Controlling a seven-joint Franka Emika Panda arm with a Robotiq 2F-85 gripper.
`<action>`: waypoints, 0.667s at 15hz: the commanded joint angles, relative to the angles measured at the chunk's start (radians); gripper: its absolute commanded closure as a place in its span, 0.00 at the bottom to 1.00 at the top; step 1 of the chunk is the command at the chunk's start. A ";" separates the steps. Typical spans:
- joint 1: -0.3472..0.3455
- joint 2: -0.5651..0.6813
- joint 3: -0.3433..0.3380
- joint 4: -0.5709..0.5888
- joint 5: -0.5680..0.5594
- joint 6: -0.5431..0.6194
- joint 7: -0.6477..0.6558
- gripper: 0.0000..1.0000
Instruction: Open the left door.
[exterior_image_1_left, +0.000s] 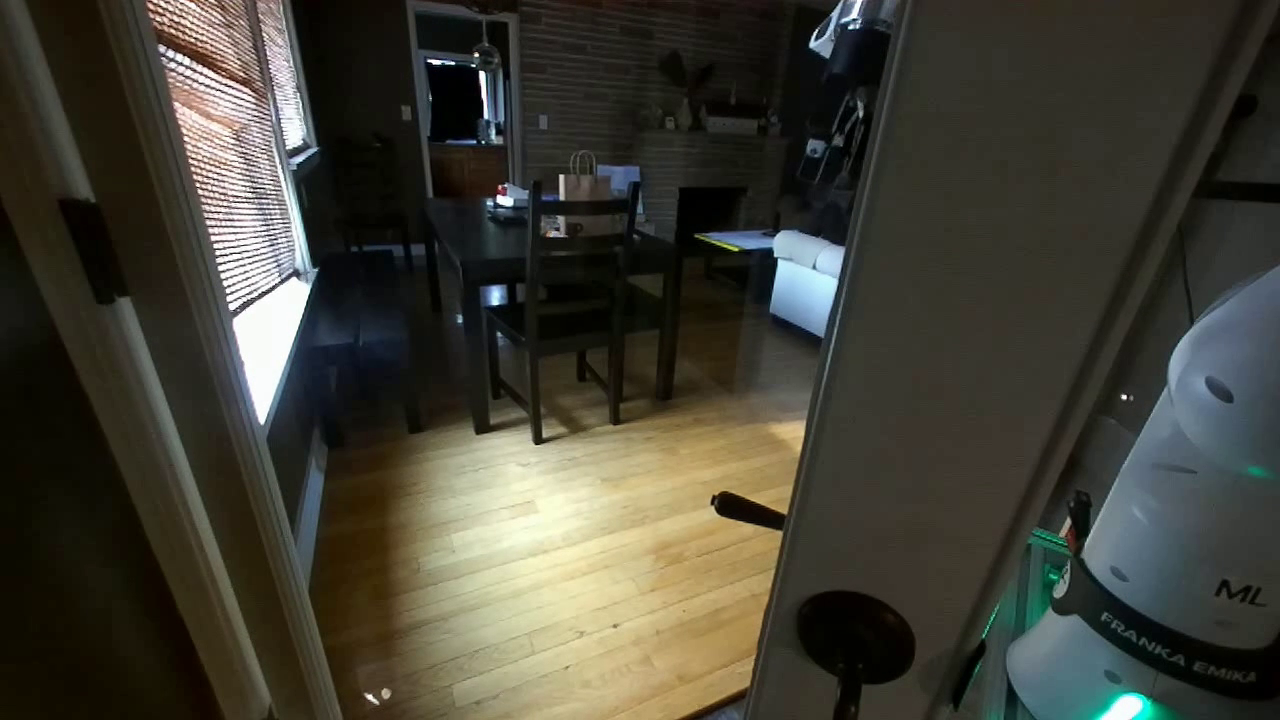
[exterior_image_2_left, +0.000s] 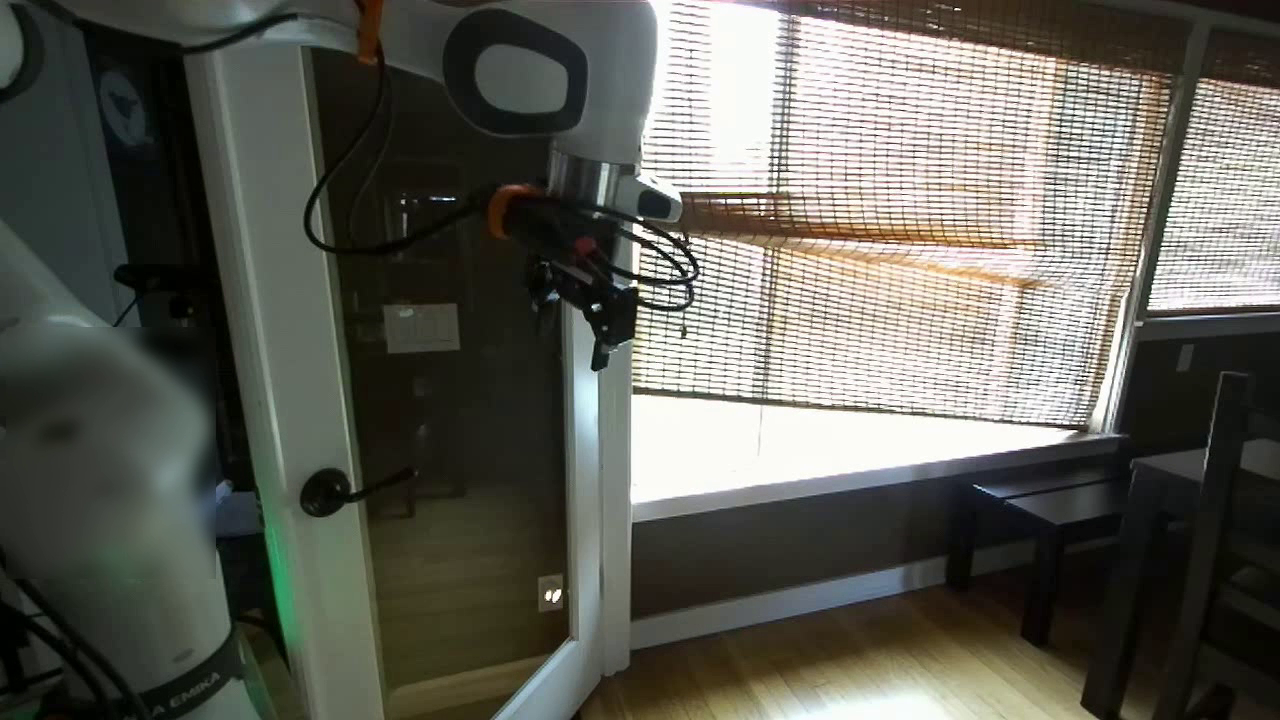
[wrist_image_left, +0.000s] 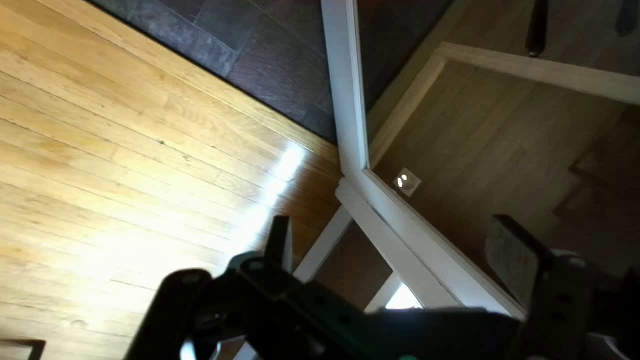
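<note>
The left door stands with its white edge rail (exterior_image_2_left: 285, 400) and glass pane (exterior_image_2_left: 460, 420) in an exterior view, a round black plate with a lever handle (exterior_image_2_left: 326, 492) on the rail. The rail and handle also show close up in an exterior view (exterior_image_1_left: 856, 640). In the wrist view, the door's white bottom rail (wrist_image_left: 346, 85) runs at an angle to the wooden floor edge. My gripper (exterior_image_2_left: 590, 335) hangs beside the rail far from the handle, well above it. In the wrist view the gripper (wrist_image_left: 391, 218) is open, fingers wide apart, with nothing held.
A fixed white post with a dark plate (exterior_image_1_left: 92, 250) stands at the left. A window with a woven blind (exterior_image_2_left: 900, 230) is beyond the arm. A black chair (exterior_image_1_left: 580, 300), a table (exterior_image_1_left: 480, 240) and a bench (exterior_image_2_left: 1050, 500) stand on the wooden floor. Dark tiles (wrist_image_left: 270, 65) border it.
</note>
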 joint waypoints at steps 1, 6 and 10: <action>0.036 -0.003 -0.028 0.002 -0.024 0.002 0.024 0.00; 0.036 -0.003 -0.026 0.001 -0.034 0.004 0.036 0.00; 0.036 -0.003 -0.026 0.001 -0.035 0.004 0.039 0.00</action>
